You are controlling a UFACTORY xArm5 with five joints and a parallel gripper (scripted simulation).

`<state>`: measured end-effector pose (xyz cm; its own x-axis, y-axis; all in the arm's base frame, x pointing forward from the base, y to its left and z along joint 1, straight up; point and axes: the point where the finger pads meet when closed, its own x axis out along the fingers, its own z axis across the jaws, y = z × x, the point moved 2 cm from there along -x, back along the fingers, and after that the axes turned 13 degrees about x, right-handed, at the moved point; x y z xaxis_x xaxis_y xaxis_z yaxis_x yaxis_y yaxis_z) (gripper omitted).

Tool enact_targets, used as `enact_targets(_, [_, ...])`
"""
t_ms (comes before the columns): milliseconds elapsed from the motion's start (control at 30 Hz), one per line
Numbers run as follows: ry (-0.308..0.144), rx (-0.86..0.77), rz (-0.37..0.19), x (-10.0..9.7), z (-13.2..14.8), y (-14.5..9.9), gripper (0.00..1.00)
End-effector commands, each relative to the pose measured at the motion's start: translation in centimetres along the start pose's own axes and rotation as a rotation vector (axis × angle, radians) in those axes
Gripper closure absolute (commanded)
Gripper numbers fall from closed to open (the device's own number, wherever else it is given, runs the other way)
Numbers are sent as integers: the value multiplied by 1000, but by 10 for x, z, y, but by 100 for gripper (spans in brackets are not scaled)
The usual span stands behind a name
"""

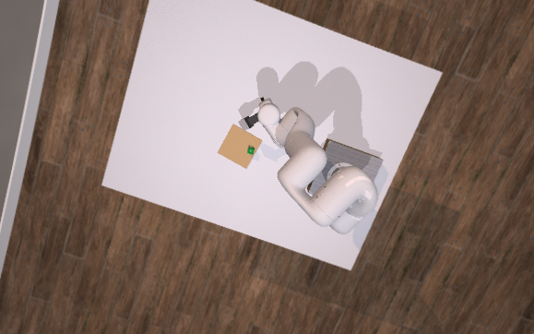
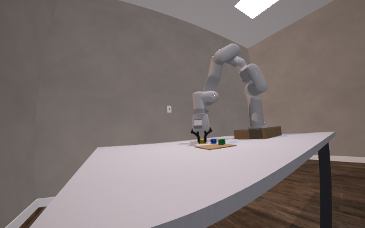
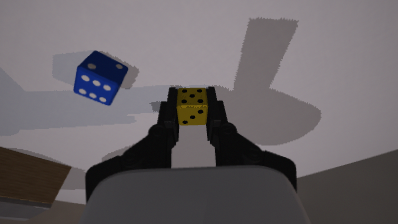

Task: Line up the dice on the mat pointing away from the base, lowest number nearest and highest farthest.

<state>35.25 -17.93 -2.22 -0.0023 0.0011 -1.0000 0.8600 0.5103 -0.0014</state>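
Note:
The yellow die (image 2: 202, 141) (image 3: 192, 118) stands on the table beyond the mat, between the fingers of my gripper (image 2: 202, 142) (image 3: 192, 98). The fingers touch it on both sides; the wrist view shows its five face and its three face. The blue die (image 2: 213, 141) (image 3: 100, 78) lies on the table off to the left in the wrist view, showing two and six. The green die (image 1: 251, 150) (image 2: 221, 142) sits on the tan mat (image 1: 233, 144) (image 2: 210, 147) near its base-side edge; its number is too small to tell. In the top view the arm hides the yellow and blue dice.
The robot's base stands on a wood-sided block (image 1: 355, 154) (image 2: 257, 133) (image 3: 30, 177) at one side of the white table (image 1: 178, 115) (image 2: 137, 176). The arm reaches over the table from there to beside the mat.

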Motion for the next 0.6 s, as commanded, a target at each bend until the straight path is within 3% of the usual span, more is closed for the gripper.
enact_targets(0, [-3, 0, 2, -1, 1, 1, 79])
enact_targets(400, [-3, 0, 2, -2, 1, 1, 79])
enact_targets(567, [-3, 0, 2, -21, 1, 1, 79])
